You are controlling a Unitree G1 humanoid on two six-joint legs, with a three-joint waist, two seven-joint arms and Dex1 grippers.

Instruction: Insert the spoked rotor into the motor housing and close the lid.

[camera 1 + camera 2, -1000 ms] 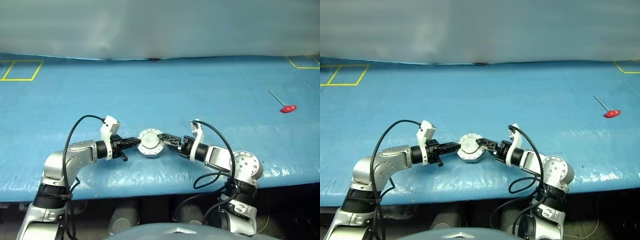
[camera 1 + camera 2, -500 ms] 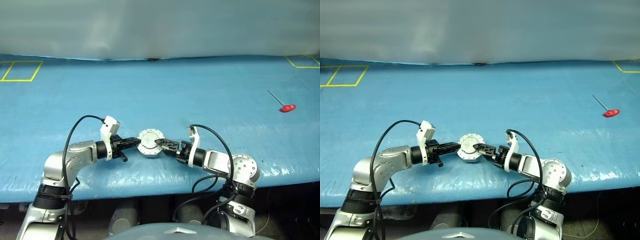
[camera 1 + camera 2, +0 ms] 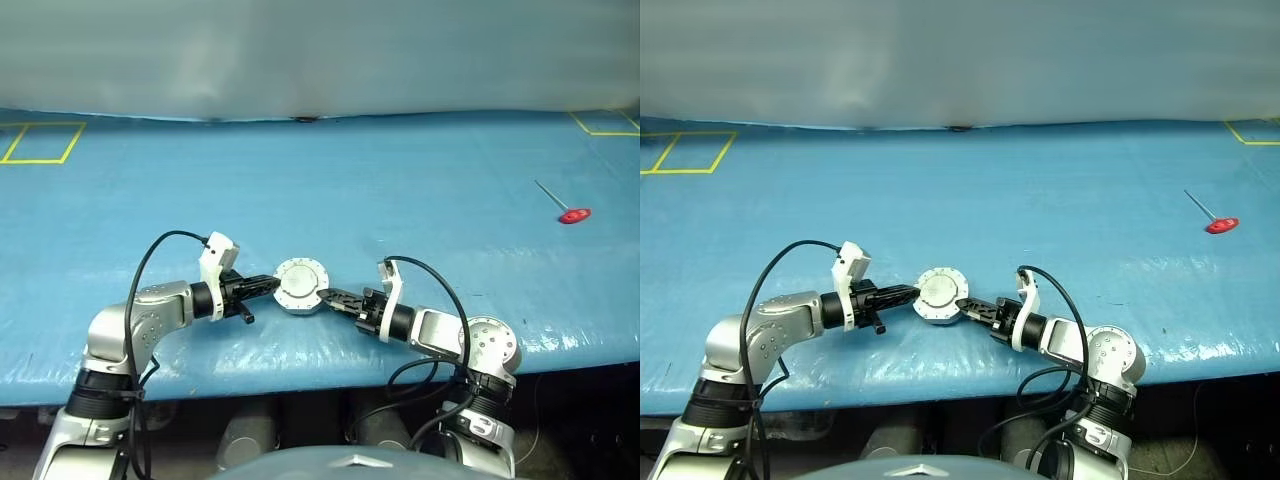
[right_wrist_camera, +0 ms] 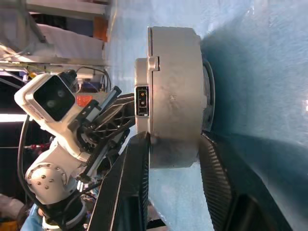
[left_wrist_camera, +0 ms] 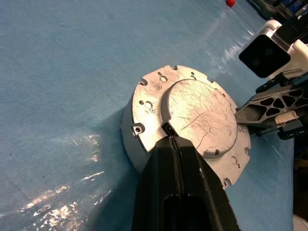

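While both hands flank it, the lid (image 5: 199,115) looks scratched grey; left hand (image 5: 172,139) together, right hand (image 4: 173,154) clamping the motor housing (image 4: 175,96).

Head stereo pair looks forward and down over blue table (image 3: 400,170); both eyes share the closed motor housing (image 3: 300,286) at centre. Left wrist camera sits close above lid (image 5: 202,115), sighting along left gripper (image 5: 169,137). Right wrist camera views housing side-on, close, between right gripper (image 4: 173,144) fingers.

Blue table cover (image 3: 400,160), yellow tape squares (image 3: 45,140), perhaps grey wall (image 3: 320,50)
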